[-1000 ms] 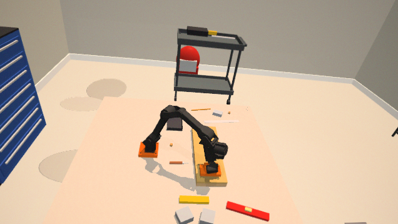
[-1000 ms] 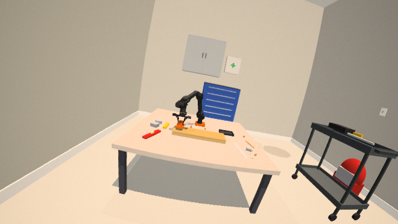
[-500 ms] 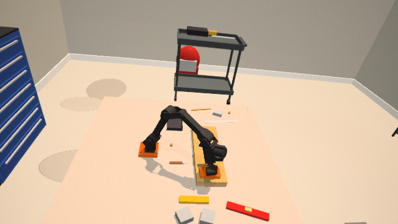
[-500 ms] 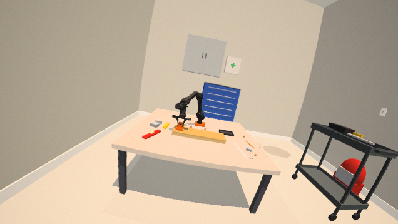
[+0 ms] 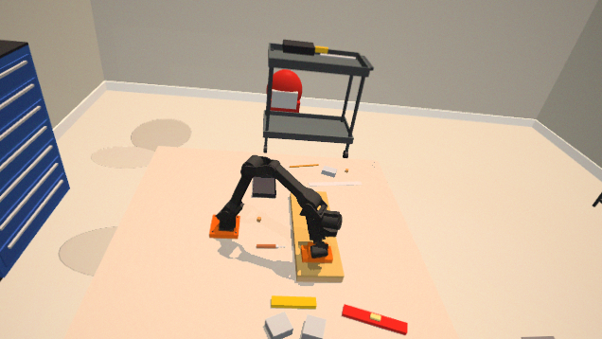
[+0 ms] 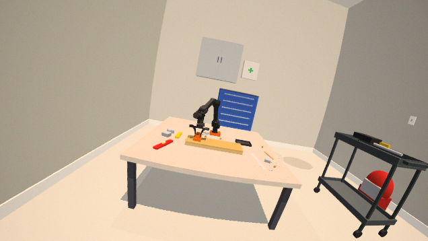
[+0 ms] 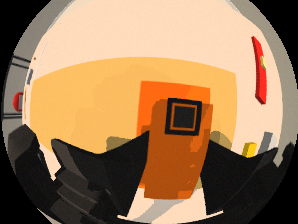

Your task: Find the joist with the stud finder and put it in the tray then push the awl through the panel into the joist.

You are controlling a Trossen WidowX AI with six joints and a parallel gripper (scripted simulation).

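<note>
My gripper (image 5: 319, 250) (image 6: 198, 133) (image 7: 173, 136) points down and is shut on the orange stud finder (image 5: 307, 254) (image 6: 197, 138) (image 7: 152, 102). The stud finder is level over the near end of the tan floor panel (image 5: 318, 273) (image 6: 225, 146) (image 7: 75, 110) in the top view, at or just above its surface; contact is too small to tell. Its square display looks dark in the wrist view. The awl (image 5: 266, 246), with an orange handle, lies on the table between the arm base and the panel. The black tray (image 5: 264, 195) (image 6: 243, 145) stands behind the arm in the top view. The joist is hidden.
A yellow bar (image 5: 293, 302) (image 6: 178, 134), a red level (image 5: 355, 314) (image 6: 158, 146) (image 7: 259, 75) and two grey blocks (image 5: 279, 327) (image 5: 313, 328) lie beyond the panel's near end. A white strip (image 5: 335, 184), a pencil (image 5: 304, 166) and a small grey block (image 5: 328, 171) lie past its far end.
</note>
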